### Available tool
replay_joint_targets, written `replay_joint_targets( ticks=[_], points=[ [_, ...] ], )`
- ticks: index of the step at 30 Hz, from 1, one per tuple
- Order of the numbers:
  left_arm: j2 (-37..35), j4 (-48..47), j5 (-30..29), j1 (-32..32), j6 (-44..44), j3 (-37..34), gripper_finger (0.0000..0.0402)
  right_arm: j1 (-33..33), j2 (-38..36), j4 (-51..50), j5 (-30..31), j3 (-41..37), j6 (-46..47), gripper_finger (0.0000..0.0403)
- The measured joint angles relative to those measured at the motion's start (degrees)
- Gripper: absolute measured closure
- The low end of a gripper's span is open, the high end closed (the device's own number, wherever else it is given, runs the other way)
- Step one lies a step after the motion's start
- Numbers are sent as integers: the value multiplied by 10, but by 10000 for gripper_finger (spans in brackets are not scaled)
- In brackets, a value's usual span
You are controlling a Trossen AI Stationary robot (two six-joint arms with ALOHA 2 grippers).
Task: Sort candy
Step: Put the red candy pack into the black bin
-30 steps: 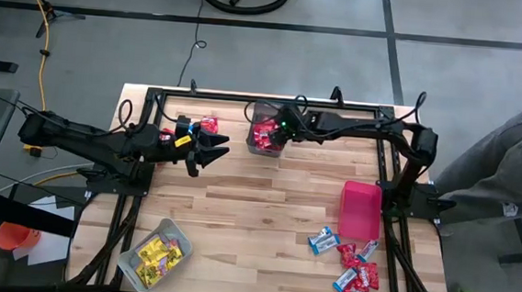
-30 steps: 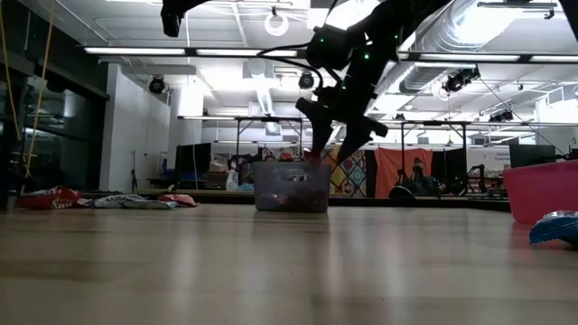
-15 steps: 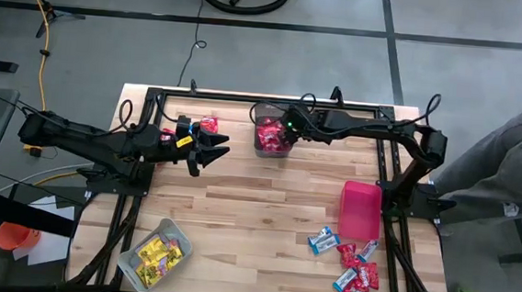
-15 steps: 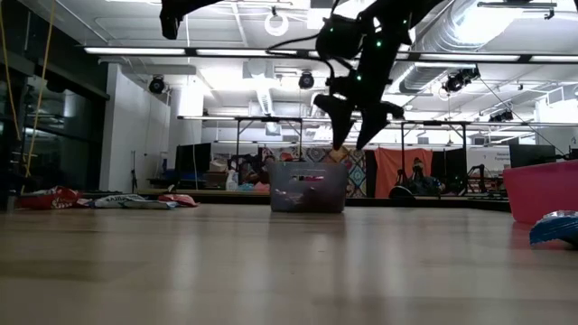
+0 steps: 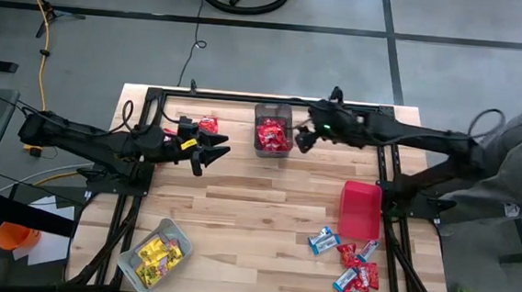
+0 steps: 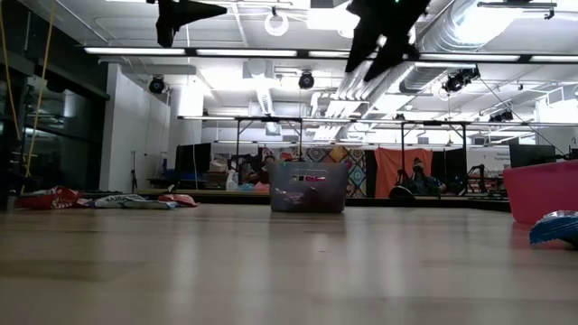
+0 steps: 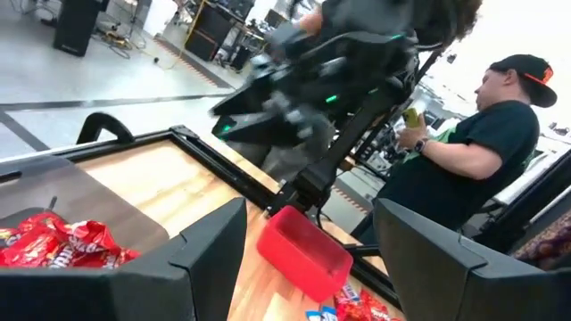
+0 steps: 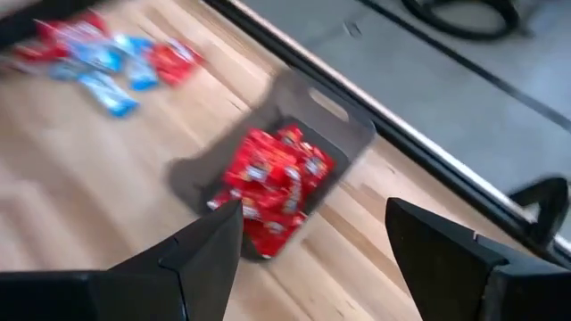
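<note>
Red candy (image 5: pixel 272 136) is lying piled in the far-centre bin, yellow pkts (image 5: pixel 158 253) sitting in the near-left bin, mixed red & blue-white pkts (image 5: pixel 349 263) lying loose near-right.

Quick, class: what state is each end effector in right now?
Left end effector: open, holding nothing.
Right end effector: open, holding nothing.
</note>
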Motion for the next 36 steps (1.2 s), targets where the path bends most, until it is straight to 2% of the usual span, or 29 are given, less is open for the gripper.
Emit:
replay_joint_targets(
  ticks=[4, 8, 12, 14, 17, 22, 28, 31, 36],
  points=[
    [0, 0, 26, 12, 15, 0, 168, 53, -58, 2, 3, 0, 0, 132],
    [2, -22, 77, 64, -18, 5, 168, 109, -91, 2, 17, 0, 47, 132],
    [30, -208, 134, 171, -13, 79, 168, 161, -97, 2, 54, 0, 80, 132],
    [65, -324, 165, 244, 17, 138, 168, 180, -97, 2, 76, 0, 92, 132],
    [146, -476, 181, 352, 69, 208, 168, 195, -97, -1, 96, 0, 115, 132],
    [285, -583, 188, 468, 116, 245, 168, 207, -97, -19, 110, 0, 152, 132],
    [392, -578, 186, 508, 135, 245, 168, 220, -97, -73, 125, 0, 201, 132],
    [421, -561, 179, 505, 133, 246, 168, 225, -97, -102, 129, 0, 201, 132],
    [452, -559, 136, 495, 94, 246, 168, 225, -97, -148, 136, 0, 188, 132]
  ],
)
